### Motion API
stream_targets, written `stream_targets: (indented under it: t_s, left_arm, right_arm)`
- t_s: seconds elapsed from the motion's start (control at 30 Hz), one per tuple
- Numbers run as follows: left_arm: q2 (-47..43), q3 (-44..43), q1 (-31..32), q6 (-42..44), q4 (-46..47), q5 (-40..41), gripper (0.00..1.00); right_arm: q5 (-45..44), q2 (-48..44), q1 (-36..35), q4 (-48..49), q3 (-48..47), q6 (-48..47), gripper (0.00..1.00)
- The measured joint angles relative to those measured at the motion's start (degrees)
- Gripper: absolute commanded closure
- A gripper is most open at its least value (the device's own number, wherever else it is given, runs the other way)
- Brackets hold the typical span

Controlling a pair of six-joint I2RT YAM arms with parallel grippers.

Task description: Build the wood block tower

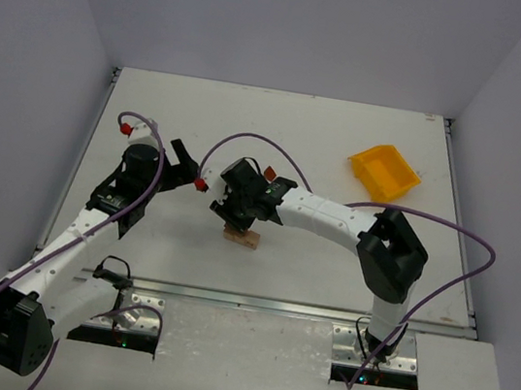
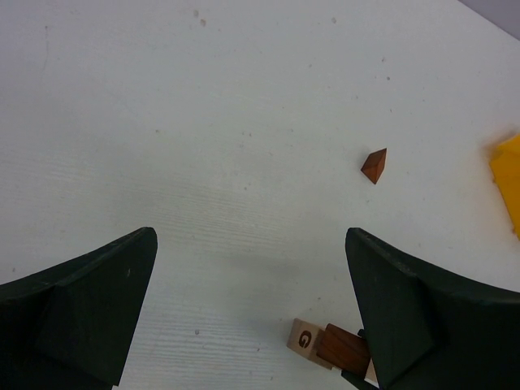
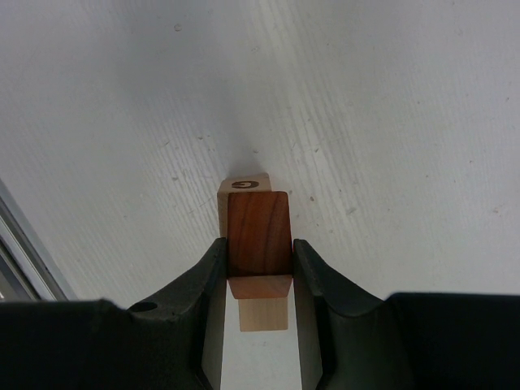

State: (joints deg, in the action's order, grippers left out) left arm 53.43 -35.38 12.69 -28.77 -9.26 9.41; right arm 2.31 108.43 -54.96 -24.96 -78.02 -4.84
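Here's the wood block tower (image 1: 241, 237), just below the centre of the overhead view. It is a reddish-brown rectangular wooden block (image 3: 258, 231) lying over a pale tan wooden block stamped with a G (image 3: 244, 185). In the right wrist view pale wood shows past the brown block at both its top and bottom ends. I can't tell whether that is one long piece or two.

The right gripper (image 3: 258, 253) is directly over the stack. Its fingers (image 3: 213, 272) are narrowed to the brown block's width and press its two long sides. It holds that block and nothing else. Whether the block is fully seated or a shade above the pale wood, I can't make out.

That's the danger, I'd say. If the fingers let go while it sits off-square, it could tip off. If one finger drags as they part, the whole little stack could skid on the white table (image 1: 329, 264).

The small reddish-brown wooden wedge (image 2: 374, 165) lies alone in the upper right of the left wrist view, well apart from the stack. Its sloped faces look awkward to pinch.

The left gripper (image 2: 250, 236) sits up and to the left of the tower in the overhead view, fingers spread wide and empty. A careless swing from there could clip the stack. The yellow plastic bin (image 1: 383, 169) is far off, upper right.
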Motion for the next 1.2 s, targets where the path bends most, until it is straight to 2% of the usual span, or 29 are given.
stream_targets:
  t_s: [0.6, 1.2]
  left_arm:
    - [-0.62, 0.00, 0.00, 0.00, -0.02, 0.00, 0.00]
    - [-0.70, 0.00, 0.00, 0.00, -0.02, -0.02, 0.00]
  right_arm:
    - [-1.34, 0.18, -0.02, 0.97, 1.18, 2.06, 0.95]
    - [-2.22, 0.18, -0.49, 1.24, 1.63, 2.12, 0.87]
